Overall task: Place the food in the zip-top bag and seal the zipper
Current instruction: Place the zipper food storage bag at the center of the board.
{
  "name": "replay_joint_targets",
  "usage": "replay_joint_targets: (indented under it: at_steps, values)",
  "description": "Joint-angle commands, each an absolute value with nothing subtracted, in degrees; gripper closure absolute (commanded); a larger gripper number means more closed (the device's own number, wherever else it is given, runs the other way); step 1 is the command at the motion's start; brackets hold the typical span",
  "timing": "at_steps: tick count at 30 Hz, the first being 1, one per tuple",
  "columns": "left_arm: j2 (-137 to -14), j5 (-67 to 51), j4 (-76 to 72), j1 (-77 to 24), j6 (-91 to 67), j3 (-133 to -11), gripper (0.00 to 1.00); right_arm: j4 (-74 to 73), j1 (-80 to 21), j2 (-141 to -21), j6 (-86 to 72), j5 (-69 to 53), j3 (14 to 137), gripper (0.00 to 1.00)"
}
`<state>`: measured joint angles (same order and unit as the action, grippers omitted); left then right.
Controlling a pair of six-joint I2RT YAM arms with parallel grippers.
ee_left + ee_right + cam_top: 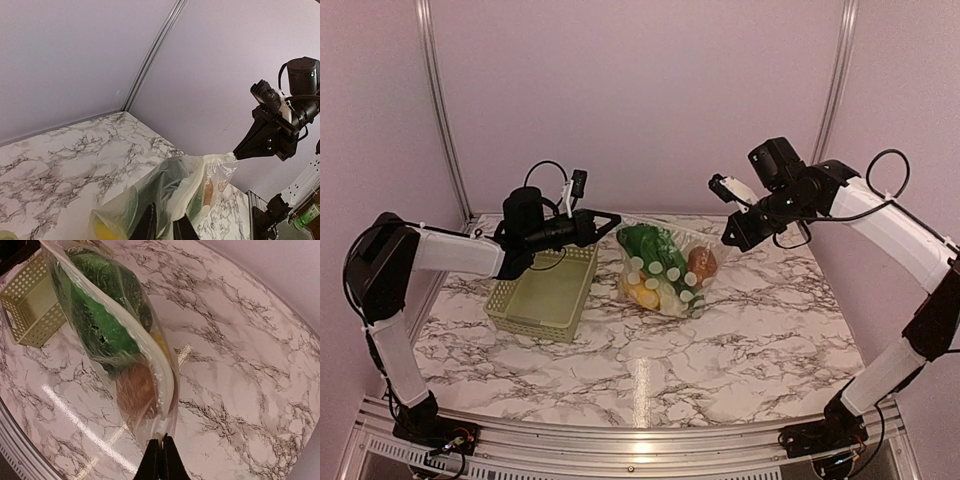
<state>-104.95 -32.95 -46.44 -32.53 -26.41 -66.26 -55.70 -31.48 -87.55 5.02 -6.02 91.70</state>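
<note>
Zip-top bag point(665, 270), limp, slippery, sagging with food point(645, 245), is being suspended just beside basket point(530, 322). Right gripper point(162, 452) is being clamped on its corner; left gripper point(166, 227) barely parted, hold untellable. Zipper point(167, 380) likely firmest purchase.

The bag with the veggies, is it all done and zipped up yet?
Nearly. Done: the food is inside the zip-top bag; the basket looks empty. In hand: the right gripper pinches one end of the bag's mouth, the left gripper has the other end between its fingers. Still to do: the zipper may need pressing shut; I cannot tell if it is sealed.
</note>
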Motion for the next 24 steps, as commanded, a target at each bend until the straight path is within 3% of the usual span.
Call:
replay_joint_targets:
  at_steps: [1,6,12,19,21,22,24]
  values:
    - [-104.3,-34.3,-46.1,-32.8,-25.8,-57.2,0.84,-53.6,-31.4,-84.0,2.5,-9.9,85.1,0.97]
    - [-97.2,-34.9,-42.5,-33.3,-22.6,-49.1,0.76,-49.0,-31.8,-79.5,0.4,-17.0,77.5,0.95]
    - [-89.3,-34.9,-34.7,-33.7,-19.2,-45.8,0.66,-48.1,-33.6,-77.4,-1.8,-24.3,75.6,0.79]
    - [-81.3,-31.4,-22.1,-33.7,-16.0,-47.5,0.51,-50.3,-34.0,-78.8,-2.5,-19.8,82.2,0.68]
    - [-79.2,-29.5,-20.4,-33.7,-16.2,-47.9,0.32,-50.6,-33.9,-80.0,-2.2,-16.7,84.8,0.64]
    - [-78.1,-27.9,-18.9,-33.7,-16.1,-48.6,0.06,-50.5,-33.8,-80.7,-1.9,-15.5,86.1,0.63]
    - [-76.2,-24.8,-14.0,-33.7,-15.0,-51.4,0.01,-50.0,-33.2,-82.0,-2.1,-12.5,88.3,0.61]
